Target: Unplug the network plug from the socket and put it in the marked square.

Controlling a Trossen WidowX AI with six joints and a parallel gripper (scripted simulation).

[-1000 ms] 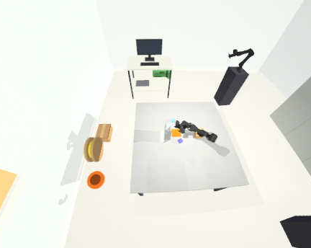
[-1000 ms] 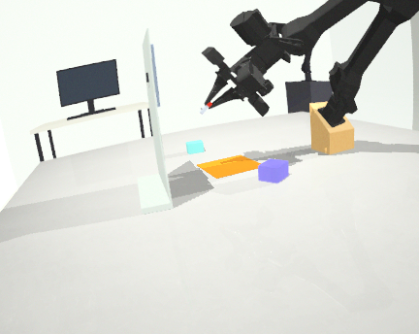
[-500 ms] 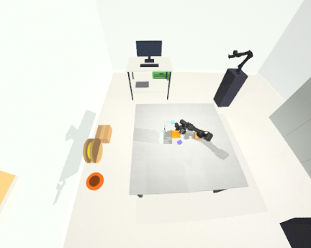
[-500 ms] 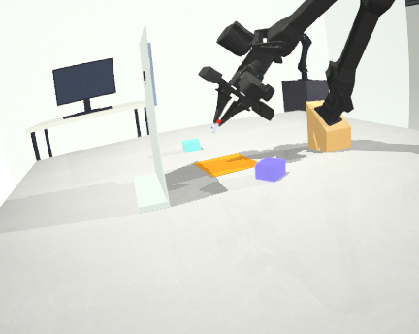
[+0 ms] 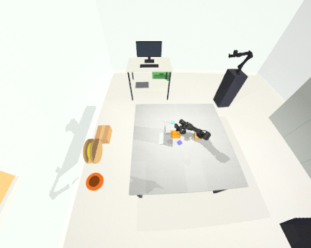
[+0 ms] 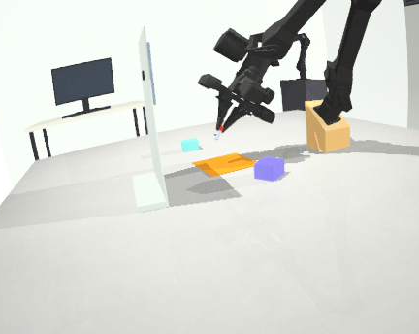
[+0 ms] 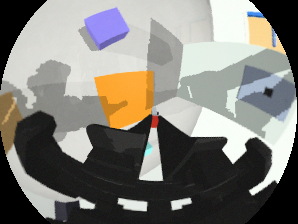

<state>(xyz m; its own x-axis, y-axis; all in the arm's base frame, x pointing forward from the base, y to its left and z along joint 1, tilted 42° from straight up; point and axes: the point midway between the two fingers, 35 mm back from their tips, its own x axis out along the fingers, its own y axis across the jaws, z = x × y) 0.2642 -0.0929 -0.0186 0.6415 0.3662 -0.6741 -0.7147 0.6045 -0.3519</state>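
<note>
two fingertips of the parallel-jaw gripper [image 6: 220,130] [image 7: 154,121] are closed on the small network plug [image 6: 217,135] [image 7: 155,111], pinching it at its red part so that its pale body sticks out beyond them. that hold probably keeps the plug's front free, as pulling it out of a socket would ask. the plug is out of the upright panel [image 6: 151,131] [image 7: 210,60], well apart from it and in the air above the table [image 5: 152,169] [image 6: 181,272]. the gripper slants downward, likely so the plug can be lowered to the tabletop rather than held level for the socket [image 7: 268,92], whose dark opening shows in the panel's blue-grey faceplate [image 6: 151,73] [image 7: 250,102]. the panel stands on a flat foot [image 6: 150,199], presumably to keep it upright under a pull. the orange square [image 5: 175,134] [image 6: 225,164] [image 7: 127,97] lies flat, between panel and arm, and seems to be the marked spot; the purple block [image 5: 179,143] [image 6: 269,169] [image 7: 106,28] and the cyan block [image 5: 172,122] [image 6: 190,145] [image 7: 148,149] sit outside it. no brand, label or writing can be read anywhere.
</note>
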